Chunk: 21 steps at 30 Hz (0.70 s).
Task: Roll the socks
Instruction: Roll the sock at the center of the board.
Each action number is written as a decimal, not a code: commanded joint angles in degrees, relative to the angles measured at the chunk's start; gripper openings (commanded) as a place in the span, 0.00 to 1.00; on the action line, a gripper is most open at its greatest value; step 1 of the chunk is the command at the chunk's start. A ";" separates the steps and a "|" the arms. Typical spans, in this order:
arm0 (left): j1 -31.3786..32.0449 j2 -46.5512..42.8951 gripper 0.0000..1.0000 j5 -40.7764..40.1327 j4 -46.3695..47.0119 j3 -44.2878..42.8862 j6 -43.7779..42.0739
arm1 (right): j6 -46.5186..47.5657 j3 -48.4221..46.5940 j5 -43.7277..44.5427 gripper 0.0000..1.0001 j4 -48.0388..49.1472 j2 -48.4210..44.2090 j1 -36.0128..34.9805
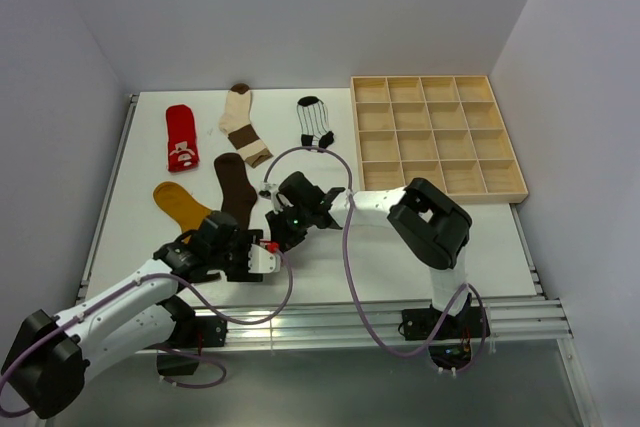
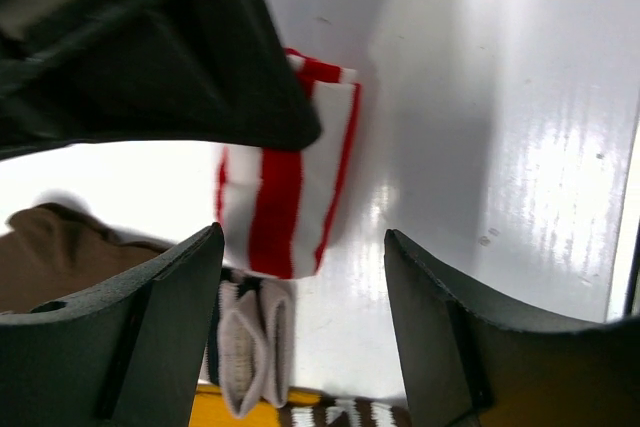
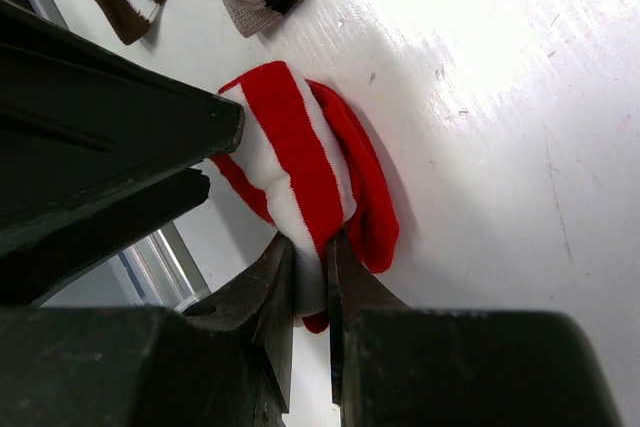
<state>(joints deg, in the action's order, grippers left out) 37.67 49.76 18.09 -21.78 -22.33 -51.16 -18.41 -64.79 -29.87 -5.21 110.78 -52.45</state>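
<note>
Low at 7 o'clock, the white left arm (image 1: 110,312) reaches in and the left gripper (image 1: 262,250) meets the right gripper (image 1: 283,225) on the white table (image 1: 420,237), a long dark brown sock (image 1: 235,187) at their 11 o'clock. From the left wrist, the left jaws stand wide apart with the small red-and-white striped cloth sock (image 2: 285,197) in the gap at 12 o'clock. From the right wrist, the right jaws pinch that sock's folded end at 6 o'clock.

One sock (image 3: 300,177) on the table (image 1: 480,237), caught between the right gripper (image 3: 310,252) fingers, just ahead of the left gripper (image 2: 300,247). Five other socks (image 1: 235,187) lie beyond both grippers, mostly leftward. The compartment tray (image 1: 420,78) sits beyond and right of the right gripper, well apart.
</note>
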 commanded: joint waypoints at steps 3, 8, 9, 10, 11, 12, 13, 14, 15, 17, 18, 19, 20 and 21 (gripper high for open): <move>0.82 1.30 0.70 -0.24 4.72 1.58 0.79 | 1.71 1.86 6.84 0.00 -9.02 5.23 0.41; 1.00 3.41 0.69 -1.03 9.64 2.37 2.11 | 1.72 1.60 6.40 0.00 -9.29 5.76 0.41; 1.09 3.76 0.69 -1.21 11.13 2.46 2.20 | 1.80 1.51 6.40 0.00 -9.29 5.85 0.50; 1.26 4.03 0.69 -1.39 11.75 2.81 2.38 | 1.89 1.43 6.40 0.00 -9.46 5.94 0.42; 1.35 4.38 0.68 -1.56 12.28 3.34 2.55 | 1.89 1.51 6.14 0.00 -9.46 5.94 0.50; 1.53 4.56 0.68 -2.26 13.25 3.52 2.81 | 1.98 1.51 5.96 0.00 -9.46 6.02 0.59; 1.70 4.73 0.67 -2.53 14.39 3.69 3.08 | 2.07 1.60 5.79 0.00 -9.46 6.11 0.76; 1.79 5.26 0.66 -2.62 14.57 3.69 2.91 | 2.15 1.51 5.79 0.00 -9.46 6.20 0.77; 1.88 5.61 0.65 -2.70 14.83 3.69 2.99 | 2.15 1.60 5.70 0.00 -9.46 6.11 0.94; 1.79 6.32 0.61 -2.53 14.93 3.78 3.43 | 2.24 1.69 5.52 0.00 -9.46 6.20 1.20; 1.97 6.40 0.59 -2.53 15.19 4.04 3.52 | 2.24 1.86 5.26 0.00 -9.38 6.20 1.29; 1.97 6.49 0.57 -2.53 15.80 4.22 3.43 | 2.33 2.13 5.08 0.00 -9.12 5.94 1.38; 1.97 6.67 0.54 -2.62 16.06 4.57 3.43 | 2.24 2.30 5.08 0.00 -8.85 5.85 1.38; 1.97 6.84 0.51 -2.62 16.24 4.66 3.52 | 2.24 2.39 4.82 0.00 -8.76 5.85 1.47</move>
<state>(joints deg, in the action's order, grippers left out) 39.22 56.14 15.35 -8.45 -18.68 -48.66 -18.65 -65.58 -32.64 -5.74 111.90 -51.37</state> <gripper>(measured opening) 0.532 0.177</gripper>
